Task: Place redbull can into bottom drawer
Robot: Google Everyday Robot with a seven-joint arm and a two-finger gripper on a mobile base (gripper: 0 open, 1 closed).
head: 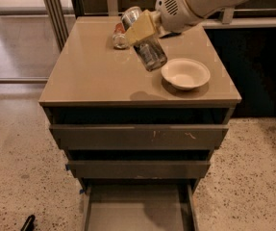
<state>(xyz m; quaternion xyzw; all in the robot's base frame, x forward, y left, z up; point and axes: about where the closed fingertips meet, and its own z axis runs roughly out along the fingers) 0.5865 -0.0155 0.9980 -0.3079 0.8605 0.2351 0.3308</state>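
Note:
The redbull can (pixel 151 56) is a slim silver can held tilted in the air over the cabinet top, its lower end pointing toward the front right. My gripper (pixel 138 29) has cream fingers shut around the can's middle, and its white arm comes in from the upper right. The bottom drawer (pixel 135 211) is pulled out at the foot of the cabinet, showing a flat grey floor with nothing in it. The can hangs well above and behind this drawer.
A white bowl (pixel 185 73) sits on the cabinet top (pixel 89 76) at the front right. A red-orange can (pixel 119 36) lies near the back, just behind the held can. The two upper drawers (pixel 137 137) stick out slightly. A speckled floor surrounds the cabinet.

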